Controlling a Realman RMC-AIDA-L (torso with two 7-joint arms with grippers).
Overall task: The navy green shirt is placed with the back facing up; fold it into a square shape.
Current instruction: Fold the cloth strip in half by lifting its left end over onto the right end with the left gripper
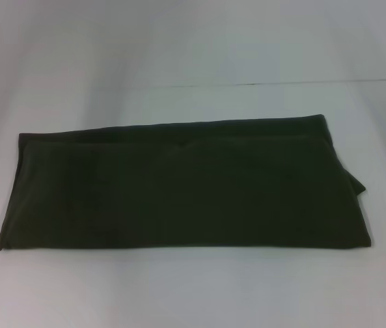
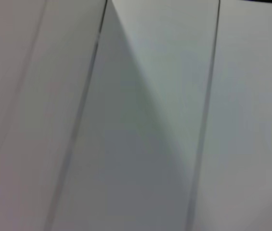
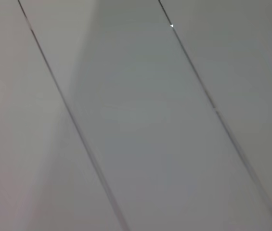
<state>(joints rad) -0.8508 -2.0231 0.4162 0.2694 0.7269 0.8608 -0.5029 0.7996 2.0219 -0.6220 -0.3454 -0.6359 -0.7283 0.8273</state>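
Folded navy green shirt [image 1: 182,188] flat on table [image 1: 193,287].

The left wrist view shows only a pale, plain surface [image 2: 140,144]. Two thin dark seam lines [image 2: 205,110] cross it lengthwise, and a soft grey shadow [image 2: 126,159] spreads in a wedge between them. Nothing lies on the surface.

A big white table [image 1: 193,294] fills most of the room in front. Its top is smooth and plain. A thin dark line [image 1: 281,84] runs across it far back. Up close, the white top [image 2: 150,72] shows 2 thin dark lines [image 2: 205,115] and a soft grey shadow [image 2: 140,159]. Another close look shows 2 slanted lines [image 3: 73,120] as well.
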